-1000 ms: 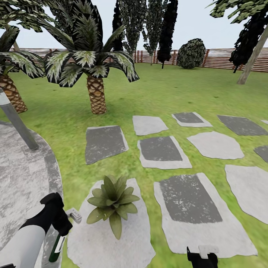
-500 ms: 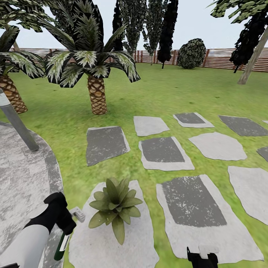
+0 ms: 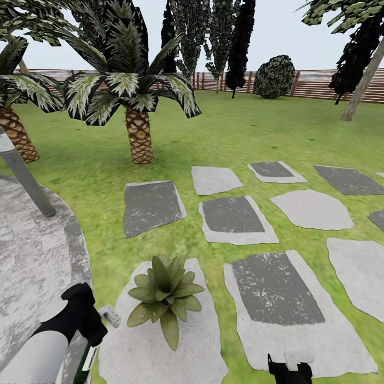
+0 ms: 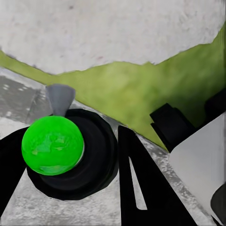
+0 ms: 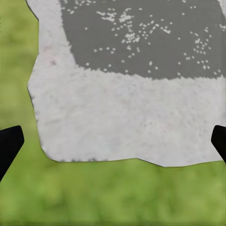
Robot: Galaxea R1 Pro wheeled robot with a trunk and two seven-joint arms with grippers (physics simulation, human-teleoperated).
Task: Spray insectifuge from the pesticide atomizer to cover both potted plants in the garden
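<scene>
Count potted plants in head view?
1: potted plant on the near pale stepping stone, right of the left gripper. The second may be out of frame.

— Where's the potted plant (image 3: pixel 164 295)?
— On a stepping stone (image 3: pixel 160 341), right of the paved patch (image 3: pixel 37 256), just right of the pesticide atomizer (image 3: pixel 85 358)
— And behind?
— Palms (image 3: pixel 136 101), then fence (image 3: pixel 320 82)
</scene>
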